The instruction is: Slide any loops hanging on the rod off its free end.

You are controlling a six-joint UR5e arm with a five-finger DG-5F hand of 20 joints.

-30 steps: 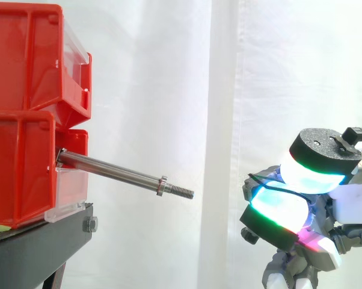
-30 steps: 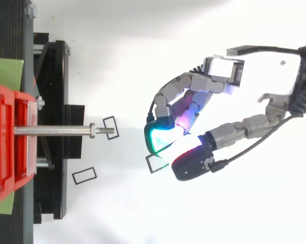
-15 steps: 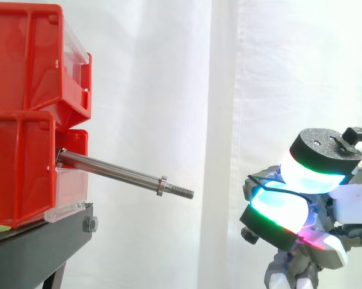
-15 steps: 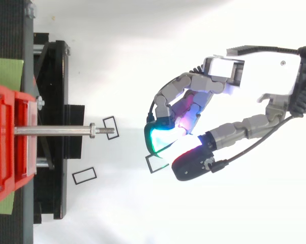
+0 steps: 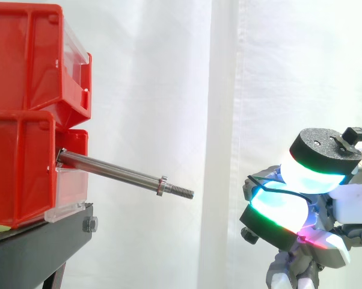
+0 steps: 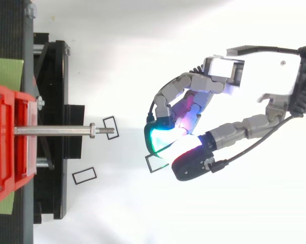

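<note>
Nothing measurable has moved since a second ago; only the lower fingers in the side view sit slightly differently. Hand [image 6: 265,76] hangs well apart from the rod [image 5: 115,171], out beyond its free end and a little lower in the side view. Fingers are curled, glowing pads [image 5: 304,174] drawn close together, and a thin black loop is held between them.

Rod runs out of the lower red bin [image 5: 18,168], sloping slightly down, and carries no loop. A collar [image 5: 162,185] sits just before the threaded tip [image 5: 182,192]. Open air lies between tip and pads, white curtain [image 5: 169,90] behind.

Top view: two black rectangular loops lie on the white surface [image 6: 143,218]. One [image 6: 111,127] sits just beside the rod tip, one [image 6: 84,175] near the edge of the black stand [image 6: 54,193], and the held one [image 6: 153,163] is partly covered by my pads.
</note>
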